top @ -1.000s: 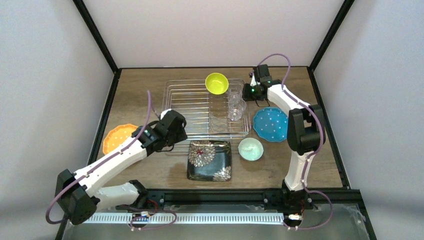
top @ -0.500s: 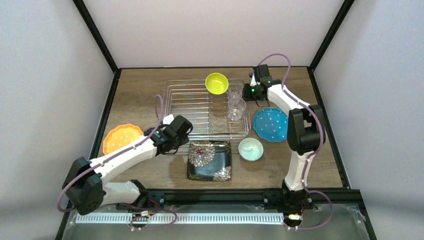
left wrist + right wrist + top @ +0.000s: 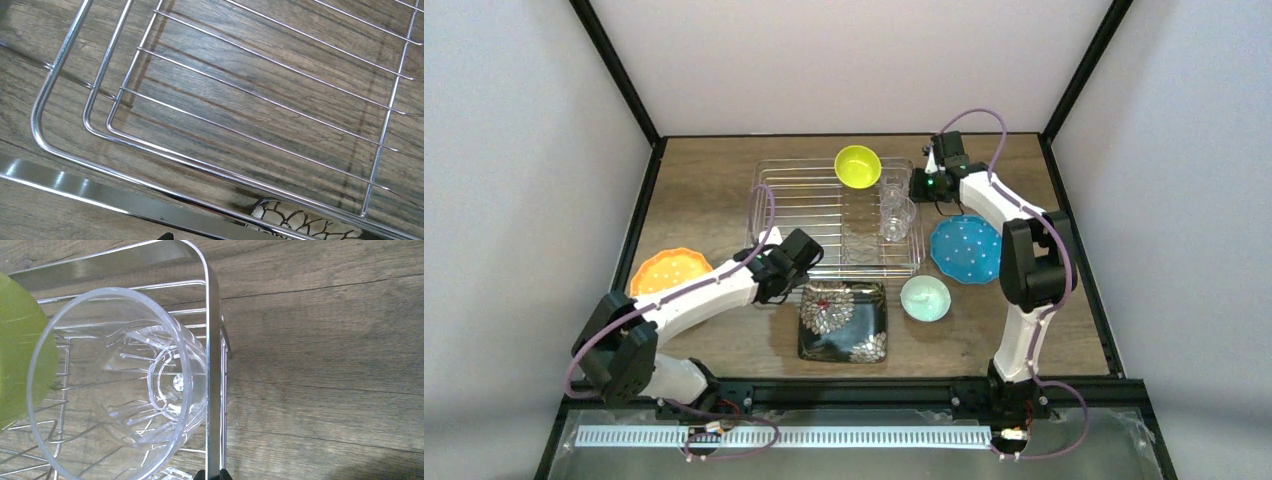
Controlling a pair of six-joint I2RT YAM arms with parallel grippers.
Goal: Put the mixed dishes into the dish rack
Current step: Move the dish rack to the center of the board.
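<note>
I am swinging the released left claw (image 3: 808, 262) to the near-left corner of the silver wire dish rack (image 3: 804, 205), toward the black square floral plate (image 3: 843, 320) just in front. The right claw (image 3: 921, 186) is staying clenched at its far-right corner, beside a racked clear glass cup (image 3: 891, 188).

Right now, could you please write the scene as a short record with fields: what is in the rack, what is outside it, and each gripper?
Dish rack: in the middle of the table
In the rack: yellow-green bowl, two clear glass cups
Outside, on the table: orange plate, black floral plate, mint bowl, blue plate
Left gripper: open, over the rack's near left corner
Right gripper: shut, beside the far cup; whether it grips it is unclear
</note>
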